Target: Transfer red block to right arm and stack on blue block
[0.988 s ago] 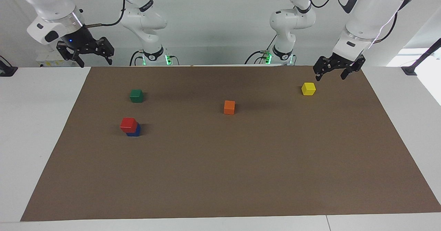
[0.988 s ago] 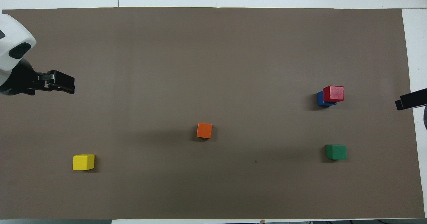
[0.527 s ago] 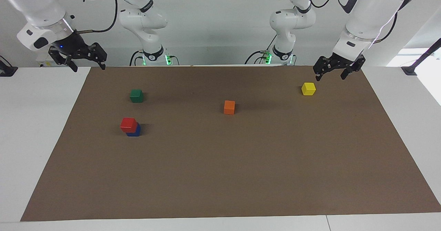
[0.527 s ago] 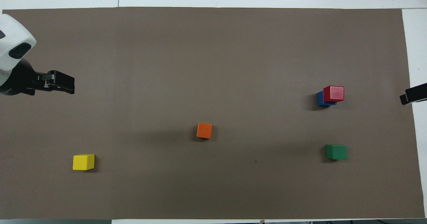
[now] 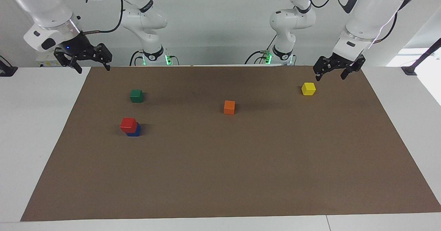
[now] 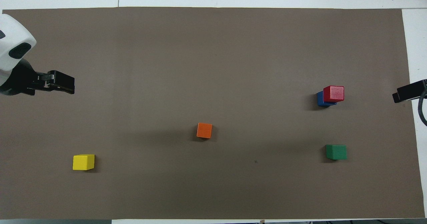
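The red block (image 5: 128,124) (image 6: 334,93) sits on the blue block (image 5: 135,131) (image 6: 320,99), slightly offset, toward the right arm's end of the brown mat. My right gripper (image 5: 93,67) (image 6: 405,95) hangs open and empty over the mat's edge at that end, well apart from the stack. My left gripper (image 5: 330,76) (image 6: 61,83) waits open and empty above the mat at the left arm's end, well away from the yellow cube (image 5: 308,88).
A green cube (image 5: 136,95) (image 6: 336,152) lies nearer to the robots than the stack. An orange cube (image 5: 229,107) (image 6: 204,130) lies mid-mat. The yellow cube (image 6: 83,162) lies at the left arm's end. White table (image 5: 41,121) borders the mat (image 5: 241,162).
The right gripper drew outward from the mat's edge, then came back a little toward it. The left arm and all blocks stayed put.
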